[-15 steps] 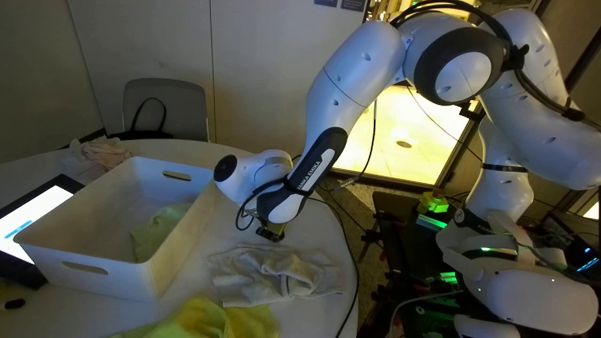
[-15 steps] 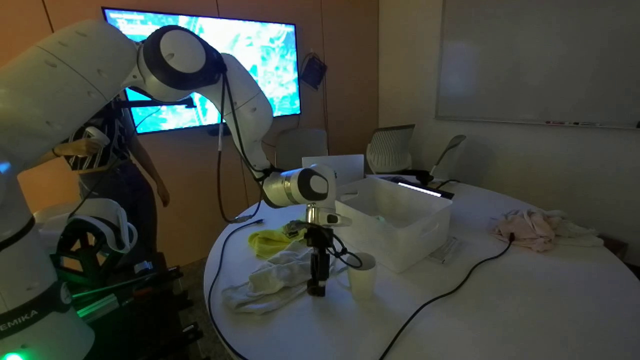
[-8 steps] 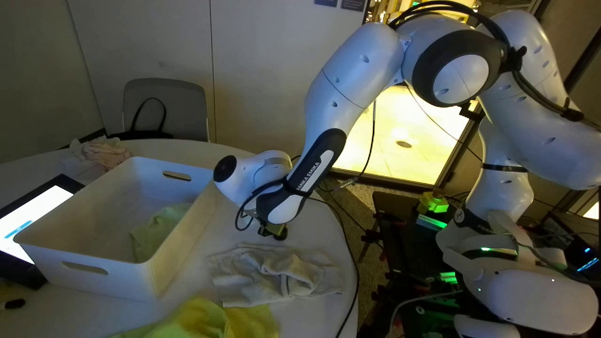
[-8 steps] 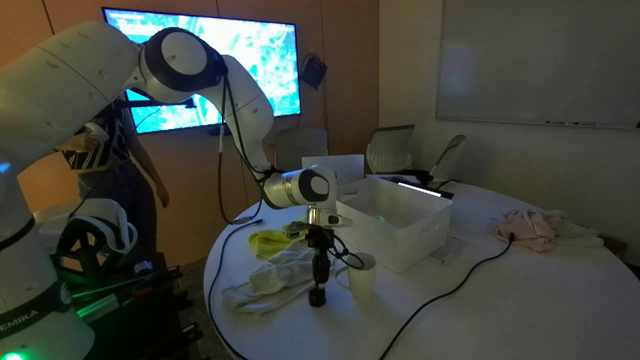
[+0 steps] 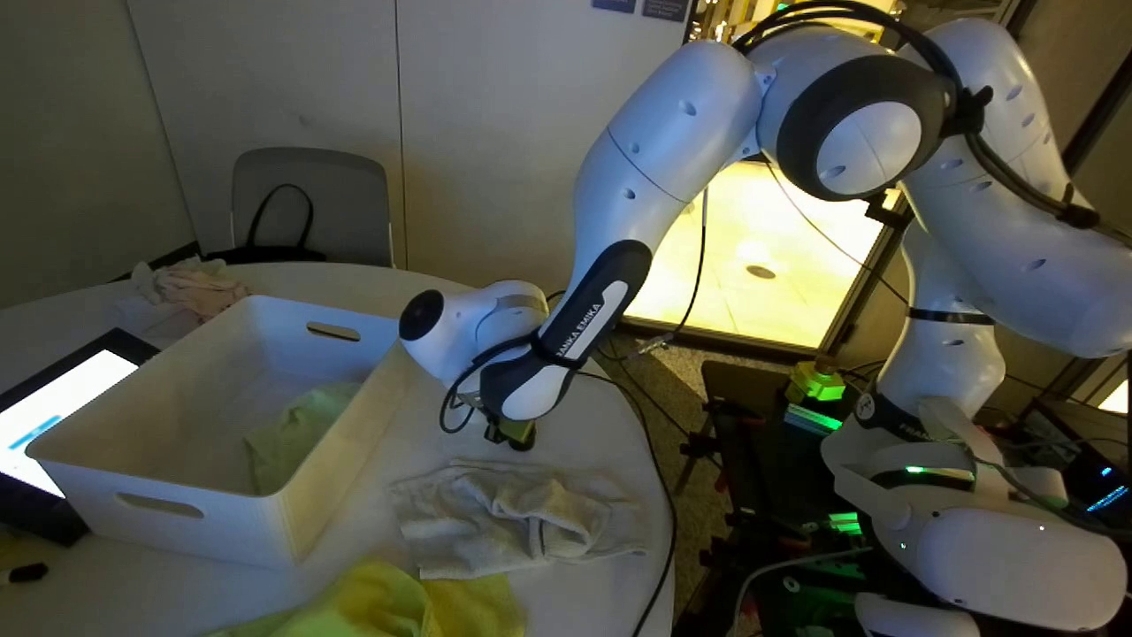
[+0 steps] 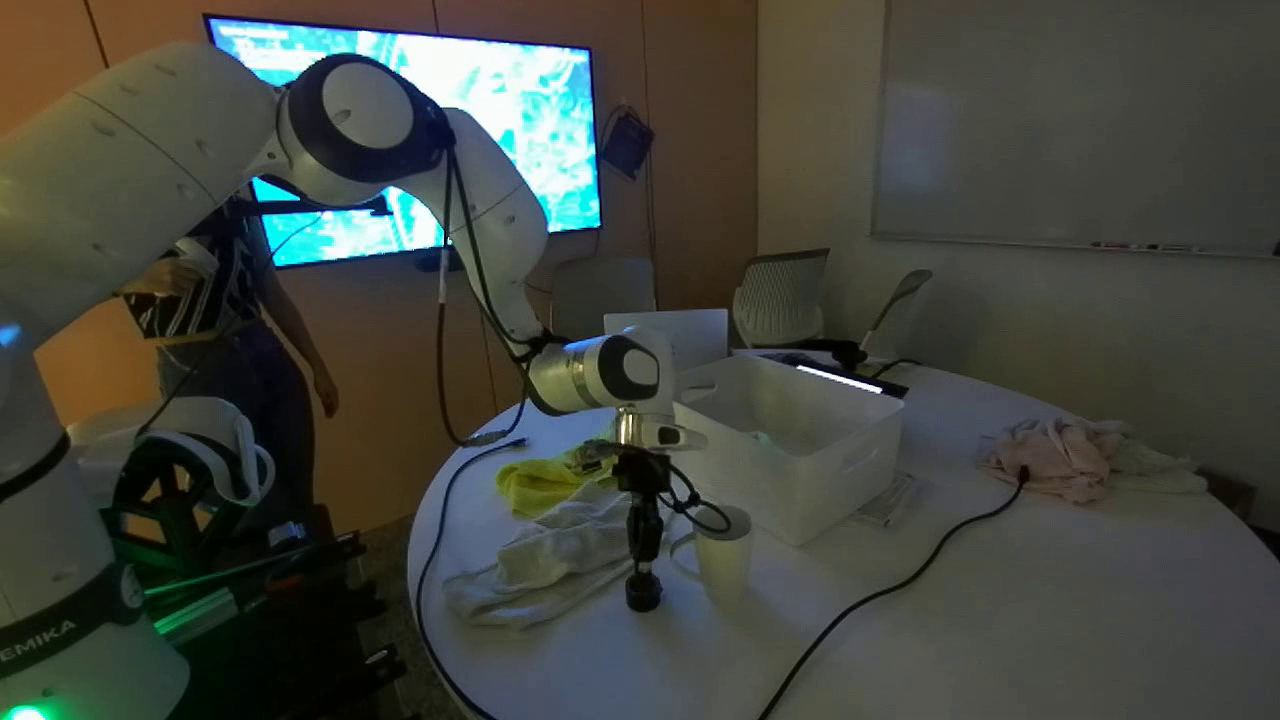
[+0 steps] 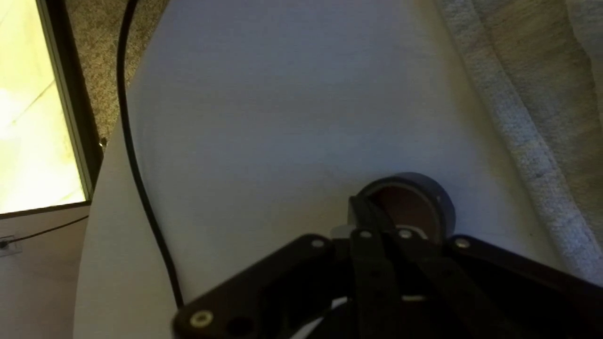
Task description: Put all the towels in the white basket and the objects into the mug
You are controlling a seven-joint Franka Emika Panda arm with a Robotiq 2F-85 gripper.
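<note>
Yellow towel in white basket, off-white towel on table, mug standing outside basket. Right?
Wrong towel: an exterior view shows the pale green towel in the white basket; the yellow towel lies on the table in both exterior views. Rest is right: off-white towel on table, mug standing outside basket.

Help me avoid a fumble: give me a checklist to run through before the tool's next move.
1. Tool shut: ok, its jaws are together at the rim of the dark roll.
2. Roll firmly pinched: cannot tell, the tool covers the contact.
3. Mug upright: ok.
4. Tool above the mug: not ok, it is off to one side in an exterior view.
5. Room inside the mug: cannot tell, its bottom is out of sight.
6. All towels in the white basket: not ok; the pale green towel is, but the off-white towel and yellow towel lie on the table.
</note>
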